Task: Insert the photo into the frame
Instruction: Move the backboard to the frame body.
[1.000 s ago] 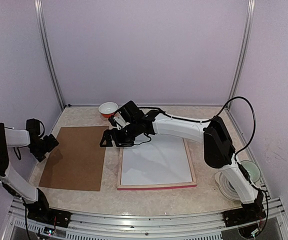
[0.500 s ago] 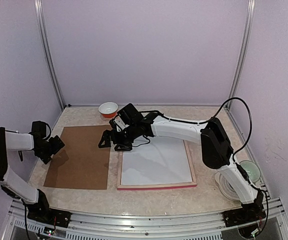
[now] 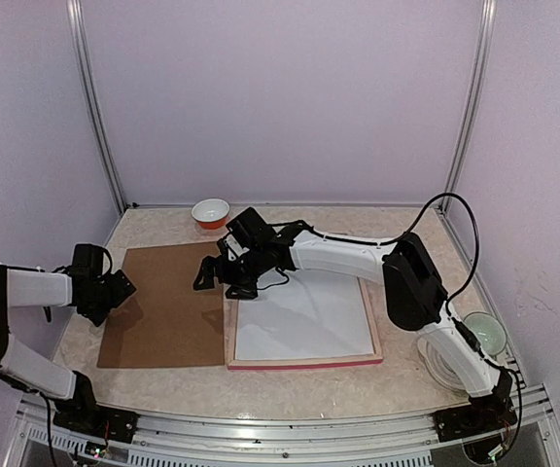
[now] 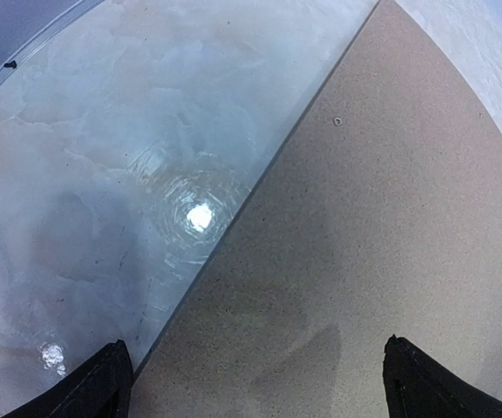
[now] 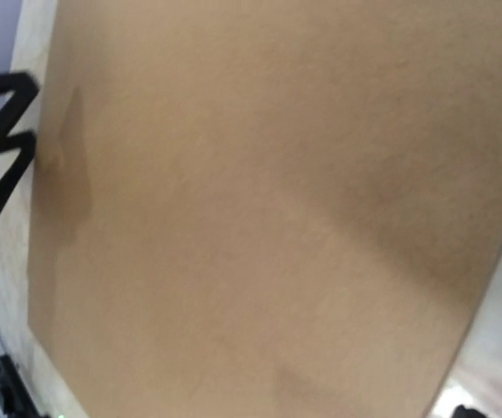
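Enclosing everything are plain lilac walls (image 3: 280, 97) with aluminium corner posts, leaving little room at either side. The beige marbled tabletop (image 3: 290, 389) looks hard and glossy: the left wrist view shows a lamp's glare on it, so flat sheets should slide readily and offer no edge to get under. The large thin rectangular picture frame (image 3: 304, 363) lies flat at centre-right, pale pinkish rim up and bright pink along its near edge. I judge it light and stiff, best steadied by pressing on the rim. Within it lies a white rectangular sheet (image 3: 304, 316). No red sunset print shows in any view, and this sheet may be the photo lying face down in the frame, though I cannot tell. A print that size would be light, floppy and easily creased, so it is best pinched shallowly at a corner. The plain brown backing board (image 3: 163, 306) lies flat just beside the frame's left side, thin and stiff. The right gripper (image 3: 210, 274) hovers over the board's right edge, jaws spread wide and empty. The left gripper (image 3: 115, 292) is at the board's left edge, one fingertip over the table and one over the board, wide apart with nothing between. A small red-and-white bowl (image 3: 210, 211) stands behind the board
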